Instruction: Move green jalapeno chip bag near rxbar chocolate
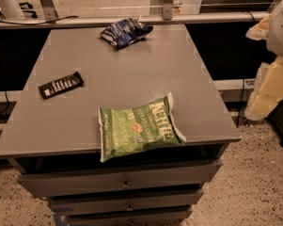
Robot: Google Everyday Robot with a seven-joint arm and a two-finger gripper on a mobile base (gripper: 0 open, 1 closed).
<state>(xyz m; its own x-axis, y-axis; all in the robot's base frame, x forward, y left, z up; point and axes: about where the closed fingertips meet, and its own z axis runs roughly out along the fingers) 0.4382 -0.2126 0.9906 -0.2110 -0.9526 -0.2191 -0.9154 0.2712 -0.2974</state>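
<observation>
green jalapeno chip bag (137, 127): lying flat at lower centre of the frame, right by the front edge of the grey table (178, 65)
rxbar chocolate (61, 84): left of frame, well apart from the bag
gripper (272, 86): pale blur at the right edge, off the table; spread wide open
risk: bag's so near the edge a sloppy grab could nudge it off, and slippery foil might slide out mid-carry or bump the bar
</observation>
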